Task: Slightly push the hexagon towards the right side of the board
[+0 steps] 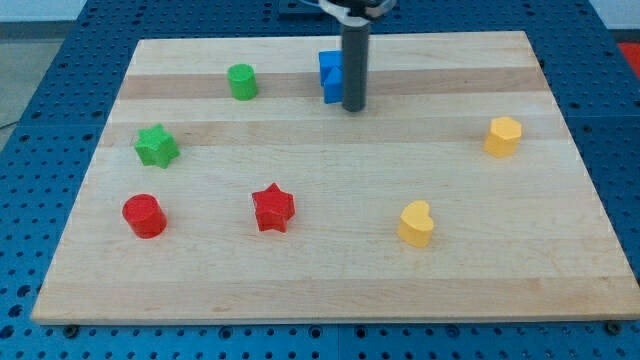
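A yellow hexagon block [503,136] sits near the view's right edge of the wooden board [330,280]. My tip [354,107] rests on the board at the view's top centre, right beside the right side of a blue block [330,76], whose shape I cannot make out. The tip is far to the left of the yellow hexagon and a little above it in the view, and does not touch it.
A green round block [241,81] lies at the top left. A green star [156,146] and a red cylinder [144,215] lie at the left. A red star [272,208] and a yellow heart [416,223] lie lower down.
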You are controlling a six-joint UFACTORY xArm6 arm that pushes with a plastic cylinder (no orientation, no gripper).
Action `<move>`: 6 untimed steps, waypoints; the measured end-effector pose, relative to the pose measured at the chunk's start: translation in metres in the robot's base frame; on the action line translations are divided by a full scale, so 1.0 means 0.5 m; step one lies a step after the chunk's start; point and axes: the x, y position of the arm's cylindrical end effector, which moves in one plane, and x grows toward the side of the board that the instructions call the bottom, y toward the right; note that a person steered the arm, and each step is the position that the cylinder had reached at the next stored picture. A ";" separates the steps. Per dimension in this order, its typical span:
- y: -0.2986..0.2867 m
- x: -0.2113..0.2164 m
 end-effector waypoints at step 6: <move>0.268 0.280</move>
